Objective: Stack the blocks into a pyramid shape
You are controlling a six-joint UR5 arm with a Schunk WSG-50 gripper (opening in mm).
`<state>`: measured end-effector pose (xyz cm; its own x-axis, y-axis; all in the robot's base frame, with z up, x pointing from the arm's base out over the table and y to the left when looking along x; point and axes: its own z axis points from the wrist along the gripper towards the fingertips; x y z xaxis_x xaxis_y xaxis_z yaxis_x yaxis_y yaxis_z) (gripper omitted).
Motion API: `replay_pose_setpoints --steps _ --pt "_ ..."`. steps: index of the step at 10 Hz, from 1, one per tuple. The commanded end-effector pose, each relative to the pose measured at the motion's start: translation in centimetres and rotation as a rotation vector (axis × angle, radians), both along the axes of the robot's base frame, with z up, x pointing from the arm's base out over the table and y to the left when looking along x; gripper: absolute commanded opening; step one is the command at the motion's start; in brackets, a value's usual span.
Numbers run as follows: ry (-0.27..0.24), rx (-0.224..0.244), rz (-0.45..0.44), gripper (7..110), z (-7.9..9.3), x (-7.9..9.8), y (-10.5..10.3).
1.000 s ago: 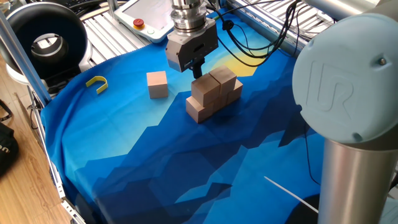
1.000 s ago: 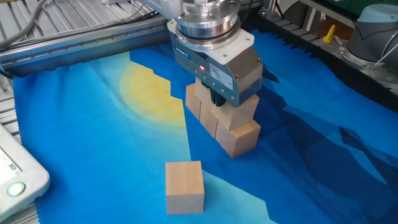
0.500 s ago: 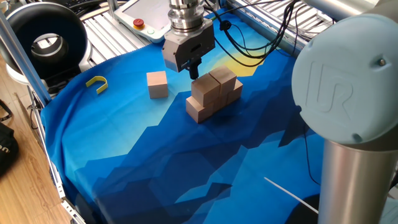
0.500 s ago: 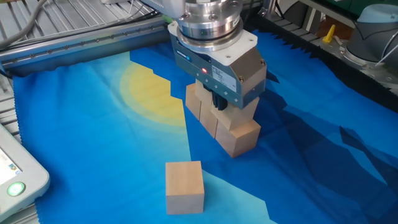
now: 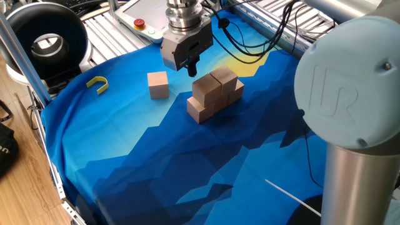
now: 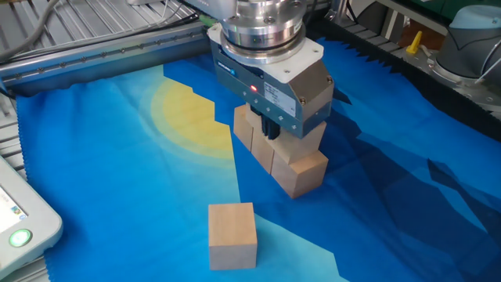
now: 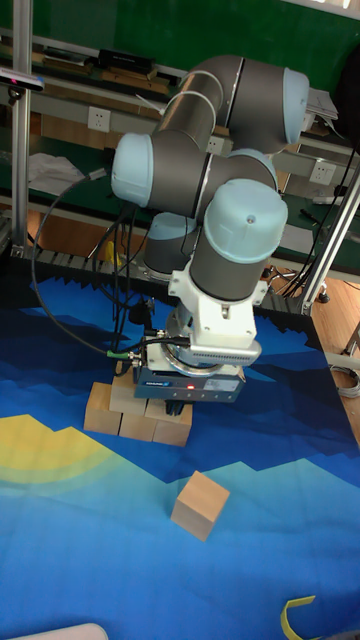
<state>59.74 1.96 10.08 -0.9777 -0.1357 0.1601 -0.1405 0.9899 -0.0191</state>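
Note:
Several tan wooden blocks form a two-layer stack (image 5: 212, 94) (image 6: 291, 160) (image 7: 132, 415) on the blue cloth. One more block (image 5: 158, 84) (image 6: 232, 234) (image 7: 200, 505) lies alone, apart from the stack. My gripper (image 5: 190, 64) (image 6: 272, 128) (image 7: 177, 404) hangs just above the stack's top layer, on the side nearer the lone block. Its dark fingers look pressed together with nothing between them. In the other fixed view the gripper body hides part of the stack's upper blocks.
A small yellow hook-shaped piece (image 5: 97, 83) (image 7: 299, 612) lies near the cloth's edge beyond the lone block. A black ring-shaped object (image 5: 45, 39) and a teach pendant (image 5: 142, 17) sit off the cloth. Cables (image 5: 250, 37) trail behind the stack.
The gripper has drifted a little toward the lone block. No block has moved.

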Motion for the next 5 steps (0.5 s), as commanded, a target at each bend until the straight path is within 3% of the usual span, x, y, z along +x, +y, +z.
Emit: replay_pose_setpoints --steps 1,2,3,4,5 --pt "-0.108 0.013 0.012 7 2.2 2.6 1.9" --pt "-0.147 0.085 -0.024 7 3.4 3.1 3.9" --pt "-0.214 0.122 -0.069 7 4.6 4.3 4.9" --pt "-0.248 0.102 -0.094 7 5.5 4.7 4.5" --pt "-0.239 0.107 -0.156 7 5.9 4.1 5.4"
